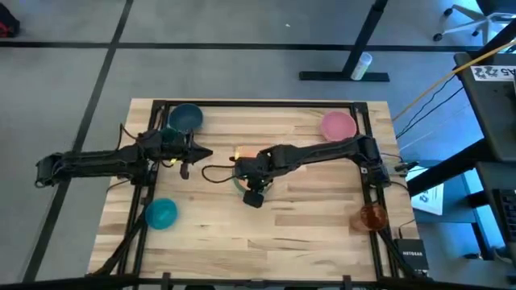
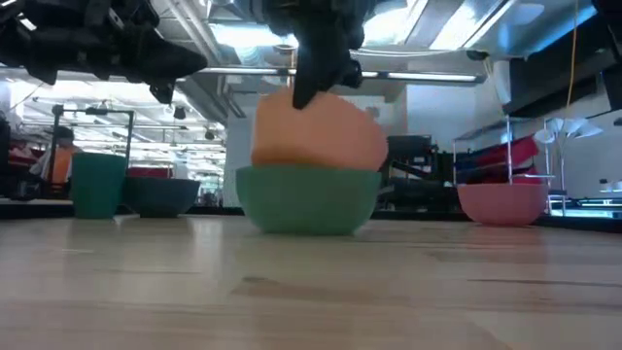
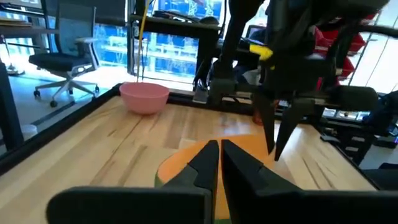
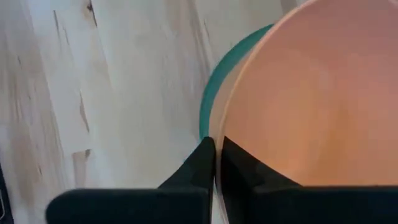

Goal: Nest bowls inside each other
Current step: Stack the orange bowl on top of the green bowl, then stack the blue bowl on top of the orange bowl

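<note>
1. Orange bowl (image 2: 319,131) sits tilted in the teal-green bowl (image 2: 306,199) at table centre; if let go crooked it may jam or tip out.
2. Right gripper (image 4: 215,163), reaching in from the right, pinches the orange rim from above.
3. Left gripper (image 3: 219,163), fingers together and empty, hovers just left of the stack; could bump it.

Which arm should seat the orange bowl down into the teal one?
Right. Its end effector is shut on the rim of the round orange plastic bowl, which sits tilted in the teal-green plastic bowl. The left end effector is shut, empty, off to the side.
</note>
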